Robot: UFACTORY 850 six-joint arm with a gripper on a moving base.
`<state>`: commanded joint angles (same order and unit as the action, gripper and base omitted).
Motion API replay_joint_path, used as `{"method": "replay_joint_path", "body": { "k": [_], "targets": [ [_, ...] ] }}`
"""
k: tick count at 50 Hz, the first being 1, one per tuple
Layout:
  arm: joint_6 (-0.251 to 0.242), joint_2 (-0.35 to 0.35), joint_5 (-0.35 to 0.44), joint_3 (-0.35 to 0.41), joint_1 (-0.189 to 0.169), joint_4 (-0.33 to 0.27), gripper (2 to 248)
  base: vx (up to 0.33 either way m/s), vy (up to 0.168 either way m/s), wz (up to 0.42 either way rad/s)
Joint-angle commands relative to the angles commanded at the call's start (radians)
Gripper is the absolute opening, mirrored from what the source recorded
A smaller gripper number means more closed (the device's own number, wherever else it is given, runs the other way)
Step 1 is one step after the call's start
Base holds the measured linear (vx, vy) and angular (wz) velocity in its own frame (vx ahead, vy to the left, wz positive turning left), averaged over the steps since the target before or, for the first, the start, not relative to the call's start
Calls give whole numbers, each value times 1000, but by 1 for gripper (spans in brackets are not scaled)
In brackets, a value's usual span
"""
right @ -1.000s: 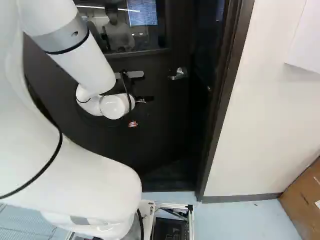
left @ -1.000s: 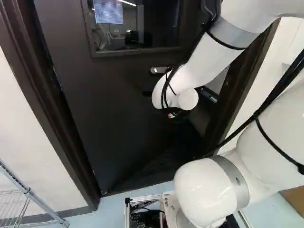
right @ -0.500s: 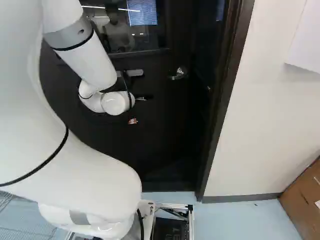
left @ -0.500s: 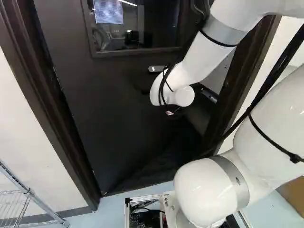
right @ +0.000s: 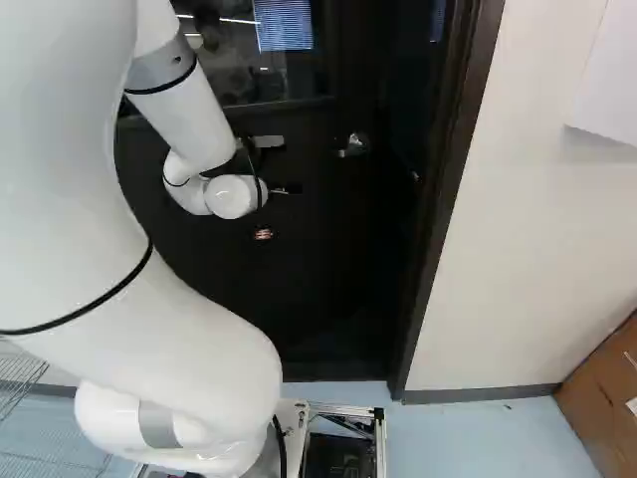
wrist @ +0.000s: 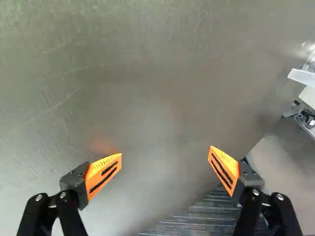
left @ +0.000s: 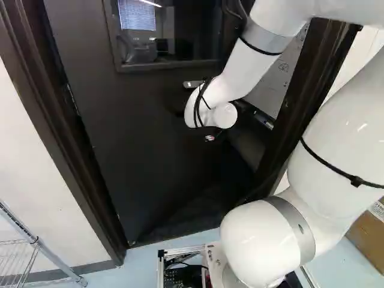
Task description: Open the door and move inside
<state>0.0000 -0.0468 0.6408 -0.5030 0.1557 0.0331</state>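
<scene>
Left base view: door [left: 138, 138], long axis upright, free edge pointing away and right; fingers [wrist: 102, 176] wide apart

My arm [left: 336, 114] has glossy white, rounded housings, with grey collars [left: 267, 37] at 1 and 4 o'clock in the left base view, narrow black straps [left: 354, 179] and thin black cables [left: 198, 109]. In the wrist view, its black fingers [wrist: 76, 182] carry silver-headed screws [wrist: 63, 195] and slotted orange pads [wrist: 94, 177] with ridged edges.
</scene>
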Motion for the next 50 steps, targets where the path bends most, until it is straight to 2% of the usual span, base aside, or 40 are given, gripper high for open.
{"method": "replay_joint_path", "body": {
  "k": [17, 50],
  "targets": [
    [0, 62, 0, -63, 19, 92, 247, 0, 0, 0],
    [0, 172, 0, -178, 58, 191, 247, 0, 0, 0]
  ]
}}
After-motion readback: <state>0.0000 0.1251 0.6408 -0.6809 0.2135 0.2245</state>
